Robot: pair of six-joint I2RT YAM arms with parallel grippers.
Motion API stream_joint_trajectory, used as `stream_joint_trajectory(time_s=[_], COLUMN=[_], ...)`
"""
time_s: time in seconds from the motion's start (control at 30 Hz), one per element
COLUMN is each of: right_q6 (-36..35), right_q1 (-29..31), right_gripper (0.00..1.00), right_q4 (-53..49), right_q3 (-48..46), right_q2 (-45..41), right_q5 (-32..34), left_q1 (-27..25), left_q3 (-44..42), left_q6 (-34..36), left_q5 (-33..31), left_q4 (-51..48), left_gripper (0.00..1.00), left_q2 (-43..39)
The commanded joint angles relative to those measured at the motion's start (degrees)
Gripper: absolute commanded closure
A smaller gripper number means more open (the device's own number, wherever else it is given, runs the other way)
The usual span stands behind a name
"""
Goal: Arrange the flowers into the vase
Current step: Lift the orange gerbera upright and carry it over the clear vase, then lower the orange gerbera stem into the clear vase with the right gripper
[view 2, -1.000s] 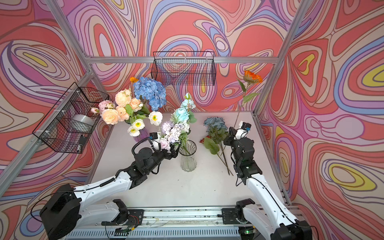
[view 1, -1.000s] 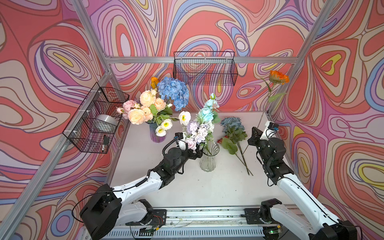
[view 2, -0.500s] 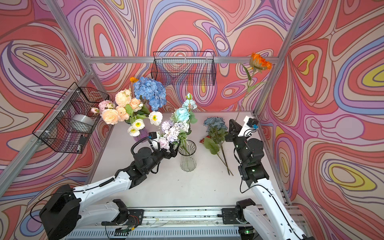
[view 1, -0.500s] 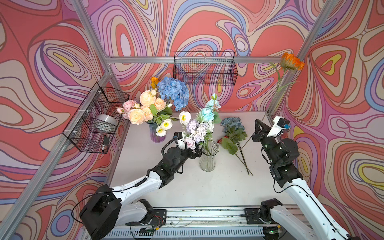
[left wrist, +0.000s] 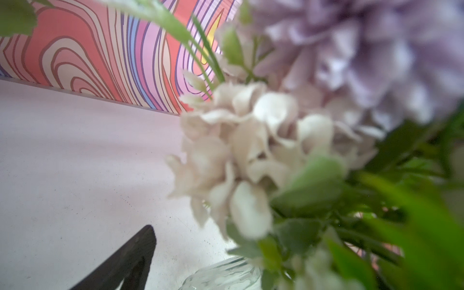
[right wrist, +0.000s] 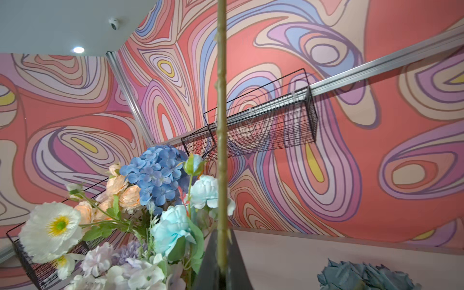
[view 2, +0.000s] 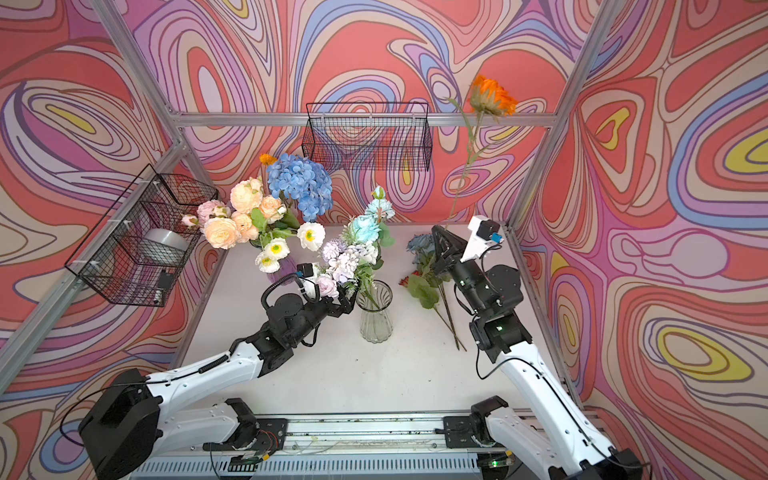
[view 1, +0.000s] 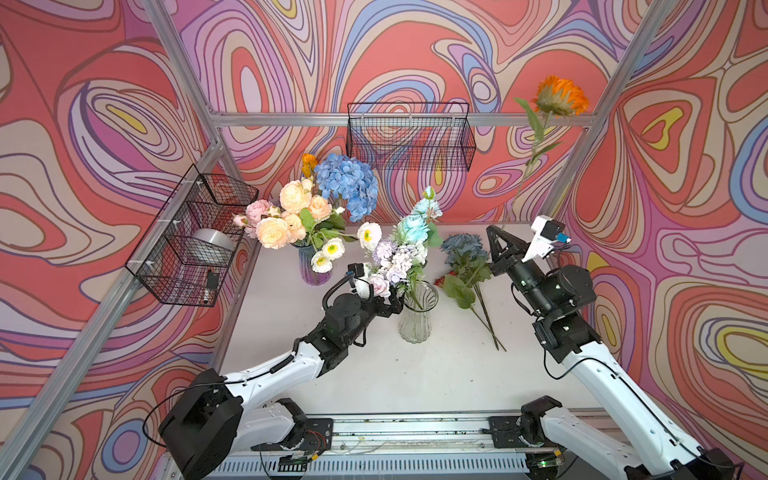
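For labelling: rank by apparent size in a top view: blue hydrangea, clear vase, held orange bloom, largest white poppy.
1. blue hydrangea
2. clear vase and held orange bloom: alike, bloom nearer camera
3. largest white poppy

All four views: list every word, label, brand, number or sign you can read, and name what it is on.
None can be read.
Walls: swirls only, no letters.
Small dark item in the side basket: any label is too small to read.
Circuit board by the front rail: print too small to read.
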Motion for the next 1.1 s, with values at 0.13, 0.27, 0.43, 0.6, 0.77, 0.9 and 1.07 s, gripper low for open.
stream_joint_trajectory(time_s=[0.13,0.27,0.43,0.6,0.77,0.9,1.07], right_q6=[-8.0,-15.0,-21.7,-26.1,-28.7,-30.1,-29.5], right_q1=[11.8,19.2,25.3,28.4,28.8,28.9,28.9], right_gripper=[1.0,1.0,1.0,1.0,1.0,1.0,1.0], right_q4=[4.5,4.4,4.2,6.0,7.4,8.6,11.1], right_q3=[5.2,8.7,12.2,13.2,11.3,7.7,1.7], right_q2=[6.4,10.6,14.5,17.3,17.4,16.3,14.4], right_q5=[0.3,2.2,3.8,5.9,8.5,13.2,18.0], left_q1=[0.5,0.5,0.5,0.6,0.6,0.6,0.7], left_q3=[0.0,0.0,0.3,0.3,0.7,0.8,1.0], left_q6=[-0.5,-0.4,-0.2,-0.3,-0.1,0.0,-0.2], left_q5=[-0.4,-0.6,-0.3,-0.4,-0.3,-0.3,0.0], left_q4=[0.7,0.5,0.1,0.2,-0.2,-0.6,-0.9], left_gripper=[0.0,0.0,0.0,0.0,0.0,0.0,0.0], left_q2=[-1.8,-1.9,-1.9,-1.8,-1.8,-1.9,-1.7])
